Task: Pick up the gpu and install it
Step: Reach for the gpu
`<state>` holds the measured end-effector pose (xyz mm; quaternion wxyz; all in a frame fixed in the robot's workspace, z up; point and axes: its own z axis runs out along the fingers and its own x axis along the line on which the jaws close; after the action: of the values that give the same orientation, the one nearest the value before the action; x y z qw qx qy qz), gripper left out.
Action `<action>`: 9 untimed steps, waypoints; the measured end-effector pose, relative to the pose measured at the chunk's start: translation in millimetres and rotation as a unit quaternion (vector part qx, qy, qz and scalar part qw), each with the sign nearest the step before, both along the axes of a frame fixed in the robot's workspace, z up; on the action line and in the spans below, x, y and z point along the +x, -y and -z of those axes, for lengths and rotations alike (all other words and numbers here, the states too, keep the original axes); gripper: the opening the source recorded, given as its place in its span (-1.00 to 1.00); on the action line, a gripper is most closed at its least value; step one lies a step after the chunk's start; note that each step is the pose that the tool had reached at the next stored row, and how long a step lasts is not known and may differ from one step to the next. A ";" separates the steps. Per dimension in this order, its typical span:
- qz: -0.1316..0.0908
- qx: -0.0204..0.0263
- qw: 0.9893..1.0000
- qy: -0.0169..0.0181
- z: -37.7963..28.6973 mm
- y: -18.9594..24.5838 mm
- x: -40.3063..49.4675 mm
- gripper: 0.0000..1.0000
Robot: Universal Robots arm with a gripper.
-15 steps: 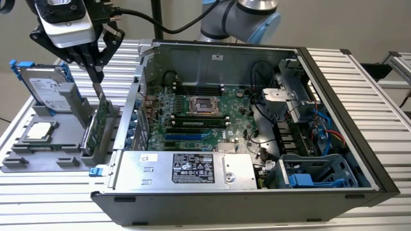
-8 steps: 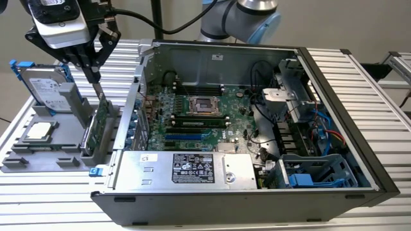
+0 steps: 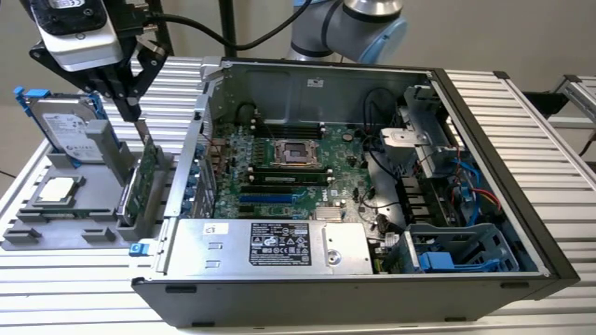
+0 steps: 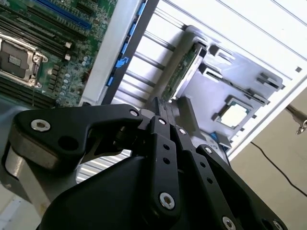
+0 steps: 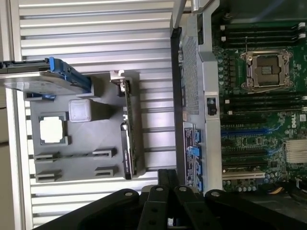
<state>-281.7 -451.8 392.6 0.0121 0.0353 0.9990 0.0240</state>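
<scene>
The gpu (image 3: 142, 183) stands on edge in a slot of the grey holder (image 3: 47, 234), green board facing the open computer case. Both wrist views show it as a thin upright card (image 5: 129, 136) (image 4: 183, 72). My gripper (image 3: 132, 110) hangs just above the card's far end, near its silver bracket, and does not touch it. Its black fingers (image 4: 160, 106) (image 5: 169, 173) lie together with nothing between them.
On the grey holder are also a silver hard drive with a blue frame (image 3: 67, 129) and a small square chip (image 3: 58, 190). The open case (image 3: 373, 286) lies to the exterior view's right, with its motherboard (image 3: 279, 171) and blue slots (image 3: 270, 199) exposed.
</scene>
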 end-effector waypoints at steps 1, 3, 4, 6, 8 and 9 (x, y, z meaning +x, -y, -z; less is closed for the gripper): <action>0.000 0.000 1.000 0.000 0.0 0.2 -0.7 -1.00; 0.000 0.000 1.000 0.000 0.0 0.6 -2.1 -1.00; 0.000 0.000 1.000 0.000 0.0 0.8 -2.8 -1.00; 0.000 0.000 1.000 0.000 0.0 1.3 -4.1 -1.00; 0.000 0.000 1.000 0.000 0.0 1.7 -5.5 -1.00; 0.000 0.000 1.000 0.000 0.0 1.9 -6.1 -1.00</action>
<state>-287.8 -453.7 392.6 0.0121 0.0353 0.9990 0.0240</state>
